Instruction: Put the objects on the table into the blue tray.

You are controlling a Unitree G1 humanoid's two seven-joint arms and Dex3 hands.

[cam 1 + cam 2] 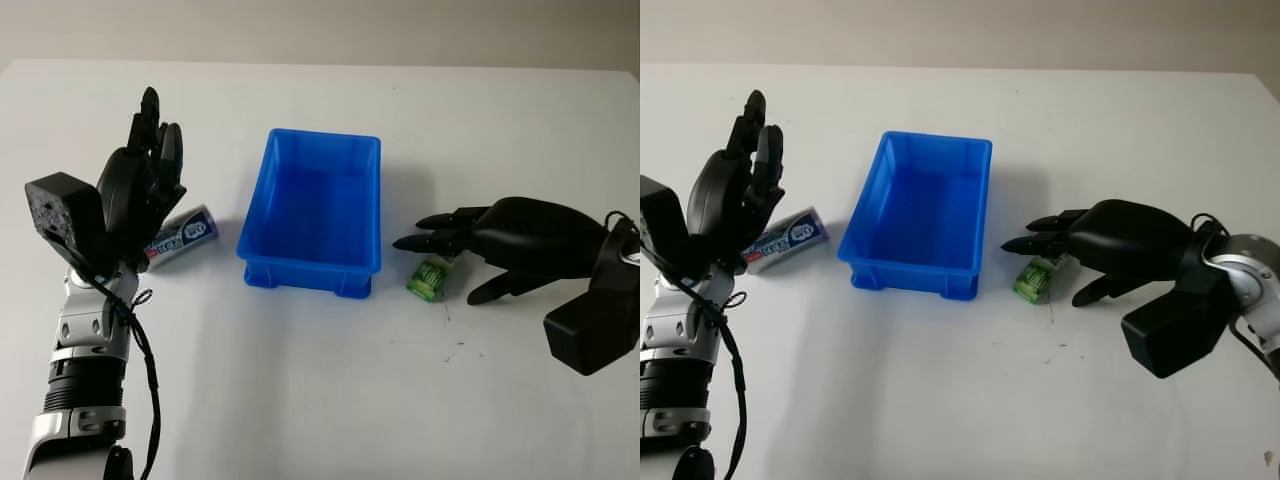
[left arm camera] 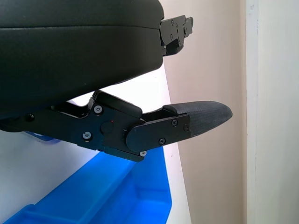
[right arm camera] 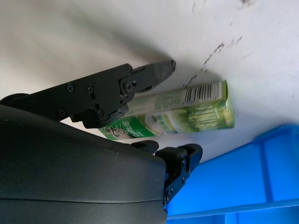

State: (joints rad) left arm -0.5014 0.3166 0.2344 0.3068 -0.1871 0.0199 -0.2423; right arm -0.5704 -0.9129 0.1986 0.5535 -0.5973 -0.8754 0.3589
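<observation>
White tabletop stretches before you, with a beige wall along its far edge. At its middle sits the blue tray [image 1: 312,210], a rectangular bin with nothing inside it.

Just right of the tray's near right corner lies a small green box [image 1: 429,278], flat on the table [image 1: 940,400]. In the right wrist view you see a barcode at one end of it. Your right hand [image 1: 470,245] hangs over this box, reaching in from the right. Its fingers [image 1: 435,230] point left toward the tray, while the thumb sits on the near side. The hand is uncurled and holding nothing, and you cannot tell whether any fingertip touches the box.

Left of the tray, a short way from its wall, a blue and white tube [image 1: 183,235] lies on its side, angled toward the tray. Your left hand [image 1: 140,185] is raised just in front of the tube, fingers straight and pointing away from you, holding nothing. It covers the tube's left end from the head camera.

Nothing stands between either item and the tray.
</observation>
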